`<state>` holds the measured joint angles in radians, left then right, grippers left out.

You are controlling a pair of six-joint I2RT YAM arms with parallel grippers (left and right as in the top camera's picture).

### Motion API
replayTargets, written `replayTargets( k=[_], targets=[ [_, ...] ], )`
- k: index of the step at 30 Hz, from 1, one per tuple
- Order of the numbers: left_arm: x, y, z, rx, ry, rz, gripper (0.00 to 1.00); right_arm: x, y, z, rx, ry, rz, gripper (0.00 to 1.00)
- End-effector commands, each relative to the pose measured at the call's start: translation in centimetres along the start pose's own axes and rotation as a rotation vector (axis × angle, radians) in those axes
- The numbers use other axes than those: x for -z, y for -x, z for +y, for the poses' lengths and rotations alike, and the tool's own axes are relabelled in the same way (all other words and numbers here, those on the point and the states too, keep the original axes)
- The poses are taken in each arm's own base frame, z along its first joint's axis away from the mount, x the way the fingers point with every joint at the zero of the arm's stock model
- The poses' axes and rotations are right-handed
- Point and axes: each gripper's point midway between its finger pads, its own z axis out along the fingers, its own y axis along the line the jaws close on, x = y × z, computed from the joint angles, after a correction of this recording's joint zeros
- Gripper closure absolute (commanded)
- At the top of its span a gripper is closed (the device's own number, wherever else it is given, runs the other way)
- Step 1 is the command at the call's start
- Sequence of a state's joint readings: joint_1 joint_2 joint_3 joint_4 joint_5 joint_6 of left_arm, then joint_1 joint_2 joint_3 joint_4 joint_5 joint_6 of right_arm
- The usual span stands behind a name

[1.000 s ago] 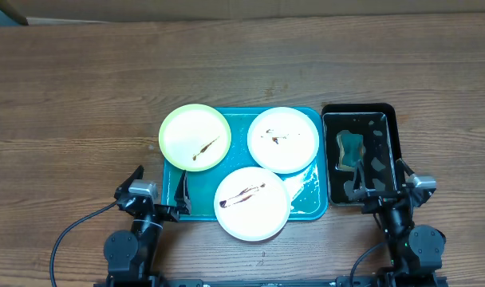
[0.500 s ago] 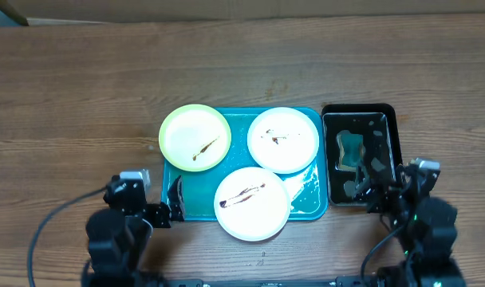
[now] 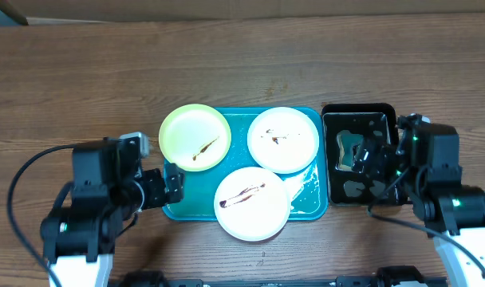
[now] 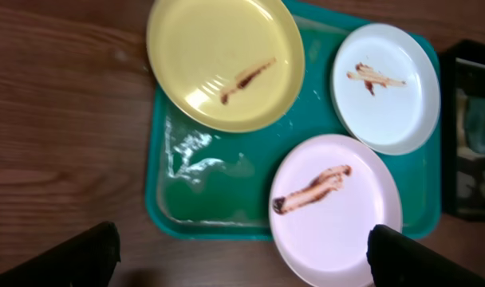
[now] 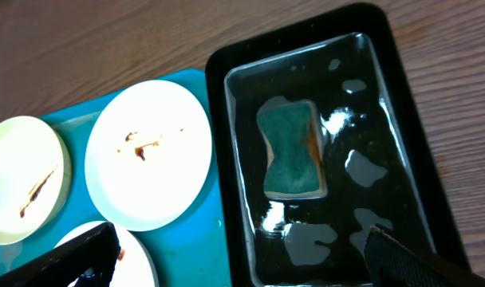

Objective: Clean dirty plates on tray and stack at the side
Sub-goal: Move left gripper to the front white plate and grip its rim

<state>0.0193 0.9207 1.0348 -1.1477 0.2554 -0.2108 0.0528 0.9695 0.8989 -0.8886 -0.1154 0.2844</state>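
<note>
Holding both wide open and empty, I have the left gripper (image 4: 242, 243) hanging over the near-left edge of the teal tray (image 3: 306, 203) and the right gripper (image 5: 241, 239) above the black tub (image 5: 402, 159) with its green sponge (image 5: 290, 157). All three smeared plates sit on the tray: yellow-green plate (image 3: 195, 137) far-left, white plates (image 3: 283, 139) far-right and (image 3: 252, 202) near.

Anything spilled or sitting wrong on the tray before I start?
The yellow-green plate overhangs the tray at its far-left corner, the nearest white plate overhangs the front rim, and liquid is puddled inside.
</note>
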Motion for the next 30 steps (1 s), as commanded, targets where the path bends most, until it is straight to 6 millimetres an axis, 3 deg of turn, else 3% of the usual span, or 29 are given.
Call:
replayTargets(
  k=[1, 3, 7, 13, 19, 25, 30],
  targets=[
    [-0.4, -0.4, -3.2, 0.037, -0.174, 0.085, 0.11, 0.2, 0.7, 0.6, -0.001, 0.020, -0.002, 0.00],
    [-1.1, -1.3, -3.4, 0.071, -0.175, 0.150, 0.21, 0.2, 0.7, 0.5, -0.002, 0.013, -0.001, 0.00],
    [-2.6, -4.1, -3.4, 0.120, -0.071, 0.291, 0.19, 0.2, 0.7, 0.5, -0.002, 0.013, -0.001, 0.00],
    [-4.7, -8.6, -5.7, 0.210, 0.036, 0.465, 0.19, 0.2, 0.7, 0.5, -0.002, 0.013, 0.000, 0.00],
    [-6.7, -12.3, -6.8, 0.299, 0.159, 0.592, 0.15, 0.2, 0.8, 0.5, -0.002, 0.012, -0.001, 0.00],
    [-9.4, -15.3, -6.9, 0.305, 0.258, 0.674, 0.20, 0.1, 0.7, 0.4, -0.002, 0.012, 0.001, 0.00],
    [-11.0, -16.6, -6.1, 0.352, 0.331, 0.707, 0.22, 0.1, 0.6, 0.4, -0.003, 0.010, 0.006, 0.00]
  ],
)
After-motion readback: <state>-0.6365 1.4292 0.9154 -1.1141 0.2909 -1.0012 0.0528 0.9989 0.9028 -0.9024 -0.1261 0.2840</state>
